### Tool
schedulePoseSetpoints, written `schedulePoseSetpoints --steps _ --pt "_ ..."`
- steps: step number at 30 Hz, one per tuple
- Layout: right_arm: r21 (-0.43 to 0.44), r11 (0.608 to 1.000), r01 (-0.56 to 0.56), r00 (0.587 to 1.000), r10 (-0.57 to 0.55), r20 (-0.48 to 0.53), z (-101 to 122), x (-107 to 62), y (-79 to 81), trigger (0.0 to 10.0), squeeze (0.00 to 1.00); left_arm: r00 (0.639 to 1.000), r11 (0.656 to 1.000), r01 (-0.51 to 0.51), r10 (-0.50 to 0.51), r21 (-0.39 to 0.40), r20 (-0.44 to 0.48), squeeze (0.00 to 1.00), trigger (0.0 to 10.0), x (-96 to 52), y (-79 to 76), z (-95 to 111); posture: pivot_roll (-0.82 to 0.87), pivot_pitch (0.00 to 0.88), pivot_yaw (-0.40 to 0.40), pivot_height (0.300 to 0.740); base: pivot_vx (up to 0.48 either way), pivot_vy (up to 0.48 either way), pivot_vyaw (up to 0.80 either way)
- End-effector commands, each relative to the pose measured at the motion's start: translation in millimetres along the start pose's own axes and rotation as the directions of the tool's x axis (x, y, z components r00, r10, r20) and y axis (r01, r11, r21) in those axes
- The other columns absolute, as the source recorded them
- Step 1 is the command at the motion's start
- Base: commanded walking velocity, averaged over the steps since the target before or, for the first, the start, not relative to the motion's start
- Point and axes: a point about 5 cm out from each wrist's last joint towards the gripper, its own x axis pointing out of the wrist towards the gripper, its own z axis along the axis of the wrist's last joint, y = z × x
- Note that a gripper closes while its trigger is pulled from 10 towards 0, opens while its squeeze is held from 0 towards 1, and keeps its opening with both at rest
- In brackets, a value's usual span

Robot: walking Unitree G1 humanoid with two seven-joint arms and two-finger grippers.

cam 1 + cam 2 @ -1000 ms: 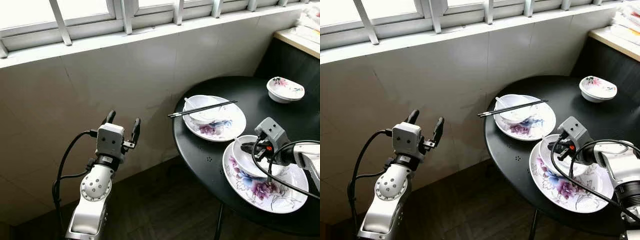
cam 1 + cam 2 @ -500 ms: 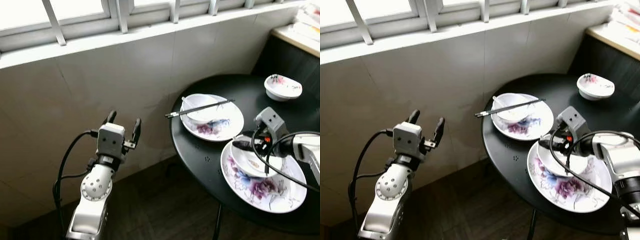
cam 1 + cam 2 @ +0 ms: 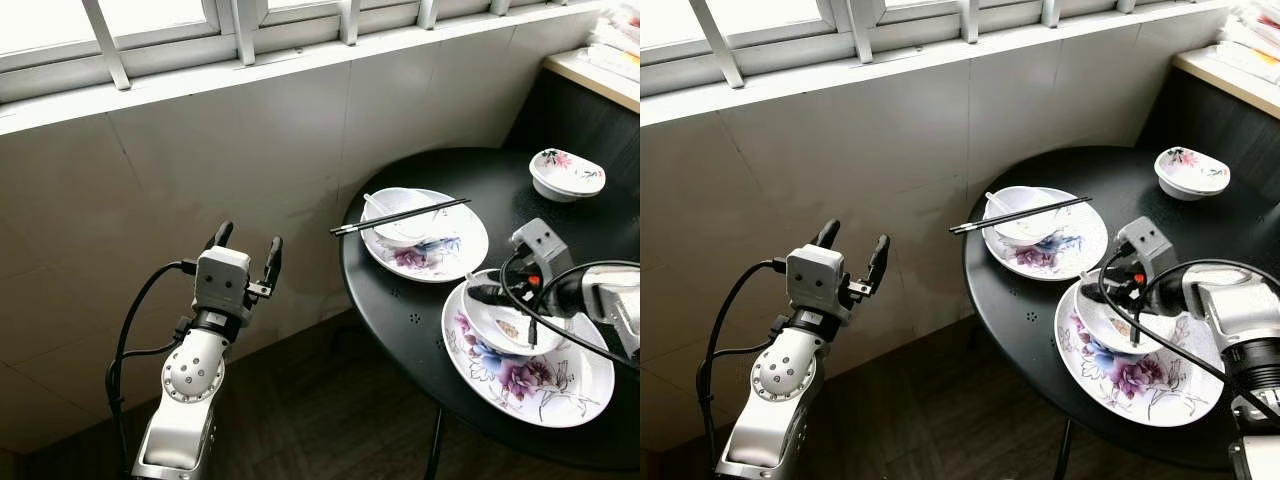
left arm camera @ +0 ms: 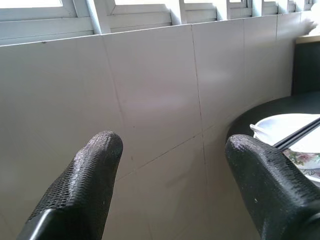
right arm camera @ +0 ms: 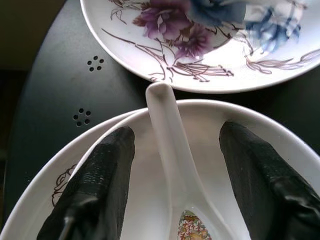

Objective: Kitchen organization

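Black round table [image 3: 420, 310] by tiled wall [image 3: 200, 150]; right tool [image 5: 175, 165] spread astride spoon [image 5: 172, 150].

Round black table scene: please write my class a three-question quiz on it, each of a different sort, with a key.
1. True or false: the chopsticks lie across a bowl on the far flowered plate.
2. Which pincer straddles the white spoon? A) left B) right
3. Fill in: the spoon lies in a ____ on the near plate.

Key:
1. True.
2. B: the right pincer has a finger on each side of the handle; the left pincer is raised, open, by the tiled wall.
3. Bowl.
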Motion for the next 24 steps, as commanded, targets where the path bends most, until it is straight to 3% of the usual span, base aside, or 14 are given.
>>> schedulePoseSetpoints --steps 1,10,17,18,19,20,24 --pt "-0.003 1.0 -0.023 1.0 0.023 0.001 3.8 0.0 2.0 10.0 0.0 1.0 1.0 -0.001 0.001 0.005 -0.005 0.0 10.0 -0.8 -0.5 -0.1 -0.04 0.033 -0.028 0.74 0.0 0.0 0.0" --pt "-0.08 0.996 -0.028 0.998 0.023 -0.063 -0.8 4.1 3.9 10.0 0.0 1.0 1.0 -0.002 0.002 0.008 -0.006 0.0 10.0 -1.1 -0.7 -0.4 -0.03 0.026 -0.027 0.74 0.0 0.0 0.0" --pt "-0.065 0.997 -0.043 0.997 0.039 -0.061 -0.5 5.3 4.4 10.0 0.0 1.0 1.0 -0.003 0.003 0.007 -0.005 0.0 10.0 -1.5 -1.2 -0.4 -0.03 0.024 -0.03 0.74 0.0 0.0 0.0" --pt "-0.06 0.997 -0.044 0.998 0.041 -0.055 -0.4 5.6 4.3 5.3 0.0 1.0 1.0 -0.004 0.004 0.006 -0.005 0.0 10.0 -1.6 -1.4 -0.4 -0.03 0.022 -0.031 0.74 0.0 0.0 0.0" --pt "-0.051 0.998 -0.045 0.998 0.042 -0.048 -0.4 5.9 4.2 1.6 0.0 1.0 1.0 -0.004 0.004 0.006 -0.005 0.0 10.0 -1.6 -1.4 -0.4 -0.03 0.022 -0.031 0.74 0.0 0.0 0.0" --pt "-0.045 0.998 -0.046 0.998 0.044 -0.04 -0.2 6.0 4.1 0.0 0.0 1.0 1.0 -0.005 0.005 0.006 -0.005 0.0 10.0 -1.6 -1.4 -0.4 -0.03 0.022 -0.031 0.74 0.0 0.0 0.0" --pt "-0.038 0.998 -0.05 0.998 0.049 -0.027 0.4 5.6 3.8 0.0 0.0 1.0 1.0 -0.004 0.004 0.006 -0.005 0.0 10.0 -1.7 -1.8 -0.6 -0.03 0.021 -0.031 0.74 0.0 0.0 0.0"
